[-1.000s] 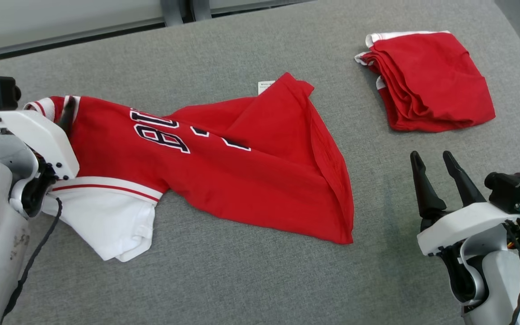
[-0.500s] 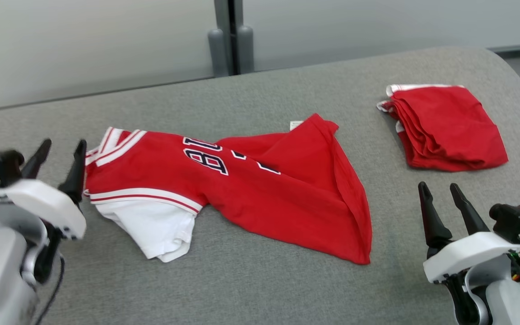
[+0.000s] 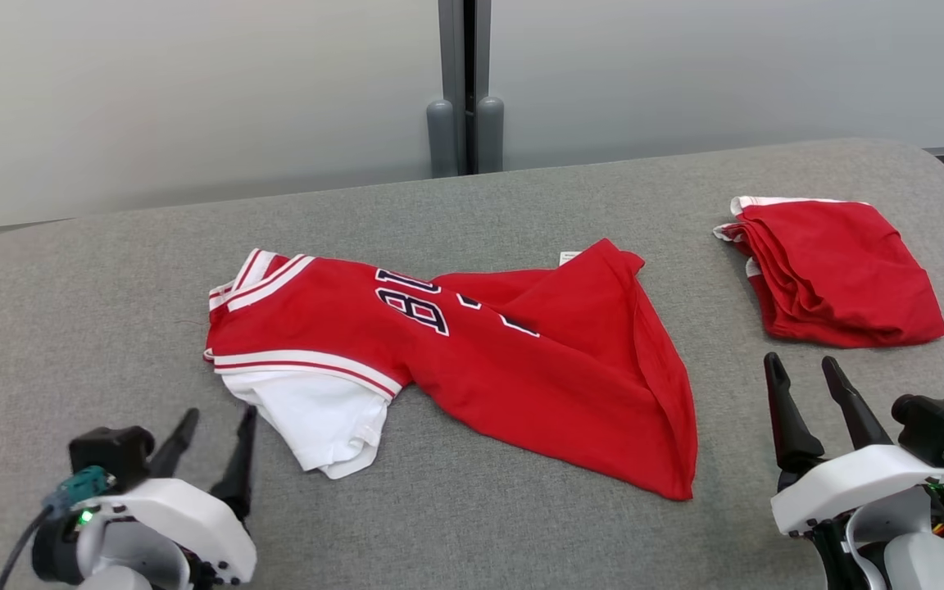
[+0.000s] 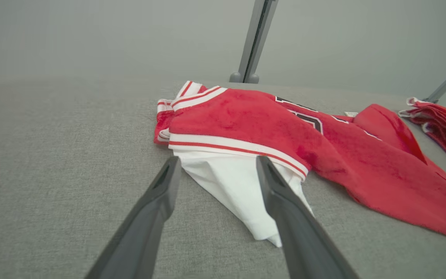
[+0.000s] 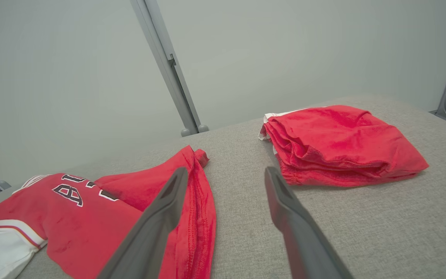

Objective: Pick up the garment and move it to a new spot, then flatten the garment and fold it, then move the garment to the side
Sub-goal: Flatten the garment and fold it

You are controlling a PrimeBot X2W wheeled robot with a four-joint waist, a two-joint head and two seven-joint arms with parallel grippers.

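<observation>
On the grey counter (image 3: 95,311) you find the garment (image 3: 480,360) crumpled and unheld, left claw (image 3: 220,416) and right claw (image 3: 800,362) both spread apart, apparently poised to flatten it.

The left gripper (image 3: 220,411) is drawing back from the garment (image 3: 480,360). A second ago its fingers were on the striped collar (image 3: 255,274) at the left edge of the head view, then they were spreading just beside it. Now it is sitting at the lower left with jaws wide, apart from the cloth and near the white sleeve (image 3: 320,418). The head camera is tilting upward, bringing the pale wall (image 3: 193,98) and grey post (image 3: 464,82) into the top of the frame.
</observation>
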